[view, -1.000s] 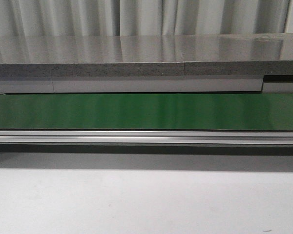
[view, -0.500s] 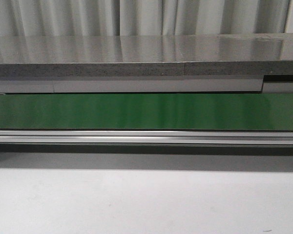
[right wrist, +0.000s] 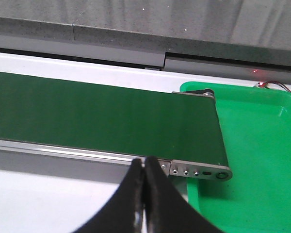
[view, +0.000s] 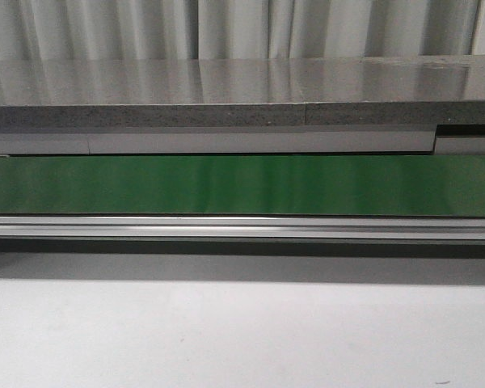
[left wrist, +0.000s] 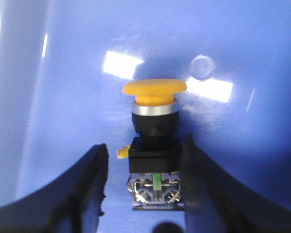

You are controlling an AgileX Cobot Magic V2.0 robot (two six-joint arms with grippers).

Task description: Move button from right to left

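The button (left wrist: 154, 121) shows only in the left wrist view: an orange-yellow cap on a black body with a grey band, resting on the floor of a blue bin (left wrist: 63, 73). My left gripper (left wrist: 145, 145) is open with a finger on each side of the button's body. One finger stands clear of it; the other is close against it. My right gripper (right wrist: 144, 162) is shut and empty, above the near rail of the green belt (right wrist: 87, 111) by its end. No gripper and no button appear in the front view.
The green belt (view: 242, 184) runs across the front view behind a metal rail, with a grey counter (view: 226, 89) behind it and a white table (view: 226, 331) in front. A green tray (right wrist: 262, 145) sits at the belt's end.
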